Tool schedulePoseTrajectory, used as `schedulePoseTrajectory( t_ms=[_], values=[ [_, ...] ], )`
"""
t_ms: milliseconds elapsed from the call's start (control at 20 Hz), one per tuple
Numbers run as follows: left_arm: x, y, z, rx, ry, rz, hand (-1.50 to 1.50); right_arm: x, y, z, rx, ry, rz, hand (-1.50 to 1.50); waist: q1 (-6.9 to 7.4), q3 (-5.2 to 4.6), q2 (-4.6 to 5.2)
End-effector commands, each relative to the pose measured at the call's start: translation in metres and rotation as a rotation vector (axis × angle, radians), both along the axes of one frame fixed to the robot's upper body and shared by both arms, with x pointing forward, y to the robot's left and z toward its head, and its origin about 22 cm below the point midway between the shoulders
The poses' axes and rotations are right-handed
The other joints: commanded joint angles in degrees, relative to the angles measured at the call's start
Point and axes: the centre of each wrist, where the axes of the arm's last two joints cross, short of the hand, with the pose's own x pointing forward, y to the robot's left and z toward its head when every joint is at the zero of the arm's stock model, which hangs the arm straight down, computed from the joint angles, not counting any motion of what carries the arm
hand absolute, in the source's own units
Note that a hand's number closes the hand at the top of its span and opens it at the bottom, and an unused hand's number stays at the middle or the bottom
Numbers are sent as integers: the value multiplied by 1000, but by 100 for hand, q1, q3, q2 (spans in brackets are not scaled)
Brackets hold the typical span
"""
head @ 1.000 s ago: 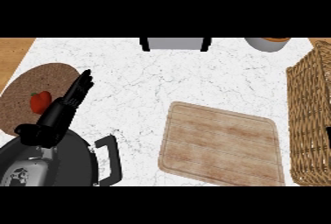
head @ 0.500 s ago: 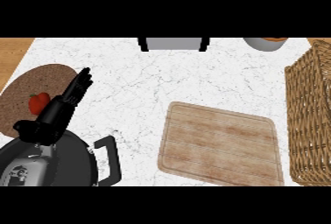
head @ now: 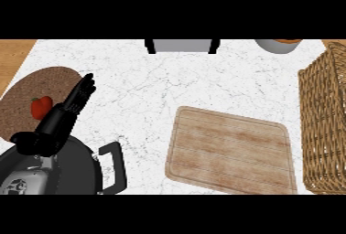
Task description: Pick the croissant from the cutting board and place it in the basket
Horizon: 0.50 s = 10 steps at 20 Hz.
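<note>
No croissant shows anywhere — the cutting board [head: 232, 155] lies bare, near and right of centre on the white marble counter [head: 202, 82]. Whether the pastry already sits in the basket [head: 326, 123] at the right edge, I cannot tell; only its woven wall shows, and nothing can be seen inside.

My left hand [head: 67, 112] is at the near left, fingers straight and together, pointing toward the far side, released and holding nothing. It lies over the right edge of a round brown mat [head: 34, 87] that carries a small red pepper [head: 40, 106]. My right hand is not in view.

Just near my left hand sits a black pan [head: 67, 171] with its handle toward the board. At the far edge stand a grey and black appliance [head: 182, 45] and, further right, a grey bowl [head: 277, 45].

The risk, as I judge it — reaching for the board would be wasted motion with nothing there to grasp, and a sideways sweep of my left arm could knock the pan handle or nudge the pepper off its mat.
</note>
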Motion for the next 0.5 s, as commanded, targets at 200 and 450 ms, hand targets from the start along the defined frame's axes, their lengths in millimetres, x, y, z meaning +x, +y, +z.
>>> schedulePoseTrajectory(
  t_ms=[200,450],
  values=[
    [-7,0,-15,-1,13,-15,0,28,-30,-25,110,-154,-71,-150,51,1,7],
    [8,-9,7,4,0,-14,0,38,-28,-7,32,-128,-44,-150,7,-3,-2]
  ],
)
